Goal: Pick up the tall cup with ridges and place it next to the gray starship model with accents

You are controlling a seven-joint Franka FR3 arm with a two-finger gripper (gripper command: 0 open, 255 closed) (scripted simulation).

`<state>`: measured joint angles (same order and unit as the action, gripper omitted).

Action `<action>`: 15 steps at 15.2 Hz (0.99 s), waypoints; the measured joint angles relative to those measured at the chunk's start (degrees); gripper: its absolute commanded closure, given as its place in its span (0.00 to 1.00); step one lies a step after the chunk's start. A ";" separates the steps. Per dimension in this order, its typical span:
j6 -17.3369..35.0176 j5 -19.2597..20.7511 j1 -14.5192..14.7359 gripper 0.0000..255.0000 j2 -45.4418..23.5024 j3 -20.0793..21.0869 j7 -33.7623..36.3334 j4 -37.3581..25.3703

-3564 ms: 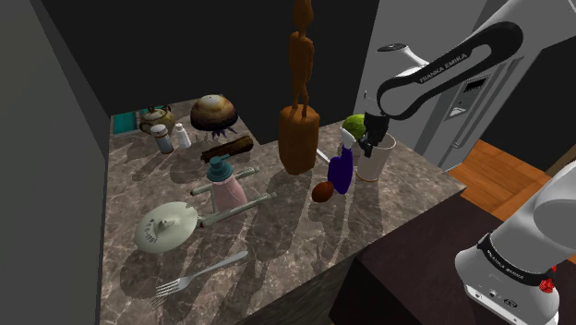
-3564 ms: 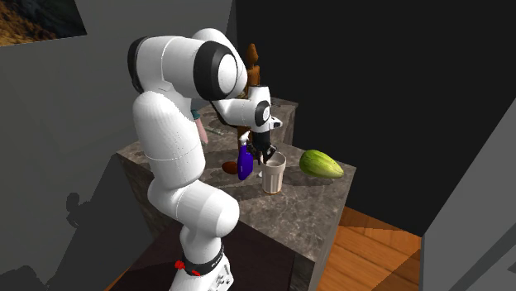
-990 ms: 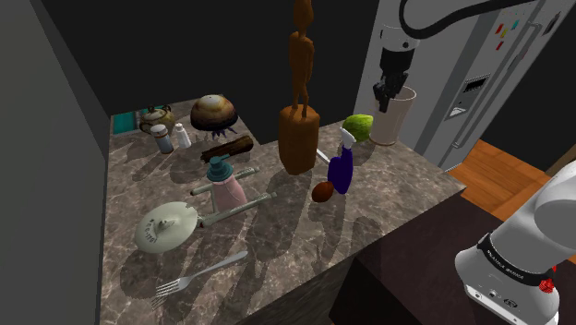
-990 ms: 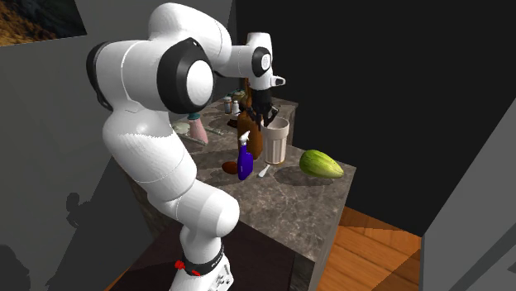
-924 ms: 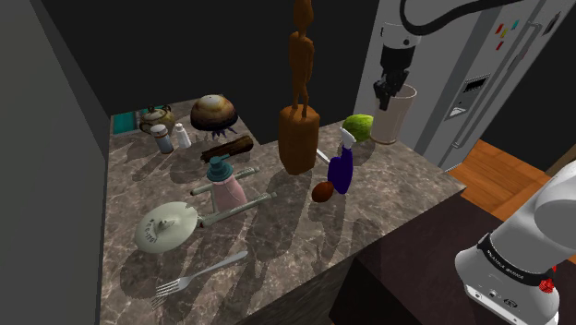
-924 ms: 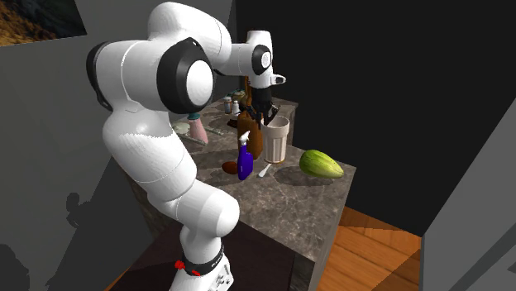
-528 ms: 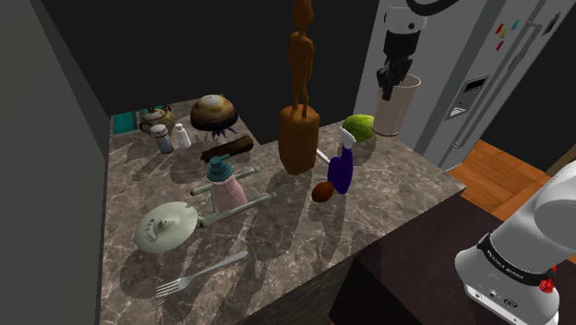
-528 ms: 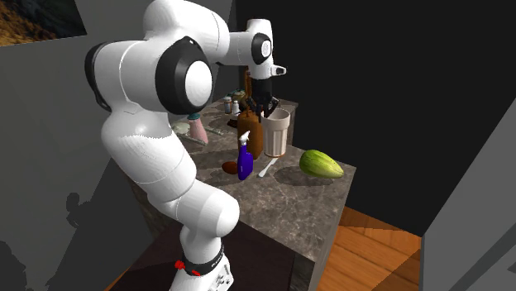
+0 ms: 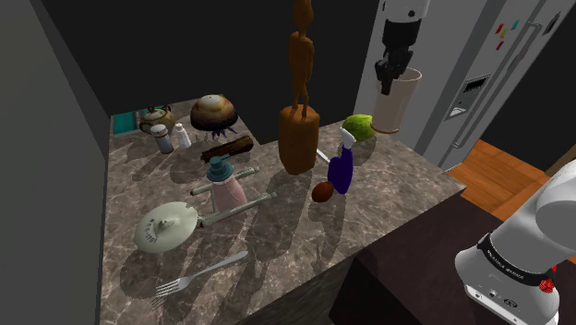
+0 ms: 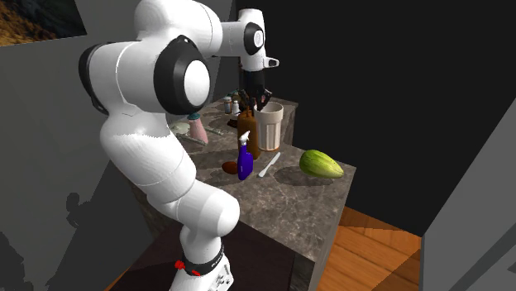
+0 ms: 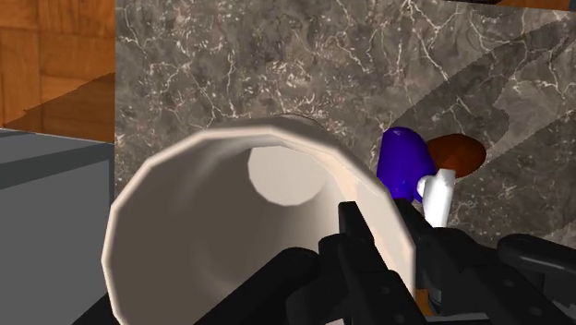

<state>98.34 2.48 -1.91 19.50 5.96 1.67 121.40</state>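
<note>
honestly, claw [image 9: 385,81] pinches the cup [image 9: 397,106] by its rim only, so it could slip or clip the statue [image 9: 300,111] heading to the starship [image 9: 168,227] by the counter's [image 9: 406,175] opposite edge.

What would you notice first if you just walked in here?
The big white robot arm holds a cream cup in the air above the marble counter, its black gripper pinching the rim. Then the tall brown carved figure standing mid-counter, and the pale starship model toward the shoulder view's lower left.
</note>
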 measured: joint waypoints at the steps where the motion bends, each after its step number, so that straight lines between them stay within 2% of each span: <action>1: -0.53 -0.32 0.43 1.00 -0.04 0.73 1.03 -0.50; 8: -0.94 -3.08 4.27 1.00 -0.33 7.25 10.49 -0.84; 15: -2.19 -4.71 8.00 1.00 -5.04 14.50 21.25 -6.57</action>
<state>96.15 -2.23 6.09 14.45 20.46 22.93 114.84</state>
